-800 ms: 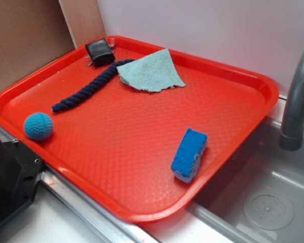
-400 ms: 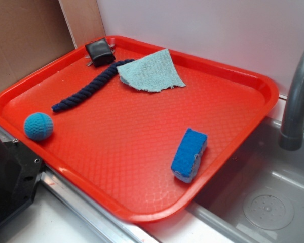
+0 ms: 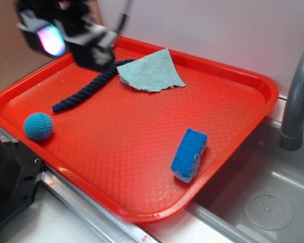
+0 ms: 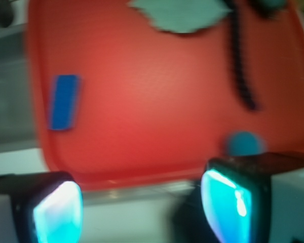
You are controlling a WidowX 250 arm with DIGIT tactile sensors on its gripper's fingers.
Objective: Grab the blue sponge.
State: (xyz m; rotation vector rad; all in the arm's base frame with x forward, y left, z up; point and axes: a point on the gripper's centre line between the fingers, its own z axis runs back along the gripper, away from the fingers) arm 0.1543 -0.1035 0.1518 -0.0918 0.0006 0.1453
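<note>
Blue sponge (image 3: 189,154) sits at the lower right of the red tray (image 3: 142,152), close to the rim by the sink (image 3: 263,202). Up in the upper left of the frame hangs the gripper (image 3: 66,33) (badly blurred), well apart from it. From the wrist view the gripper (image 4: 142,207) stands wide open, holding nothing, with the sponge (image 4: 64,102) at mid-left.

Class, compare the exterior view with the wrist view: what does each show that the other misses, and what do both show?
Only the exterior view shows the drain in the sink basin. Only the wrist view shows the gripper from behind, its two glowing fingers spread apart. Both show the red tray, blue sponge, teal ball, dark rope and light cloth.
</note>
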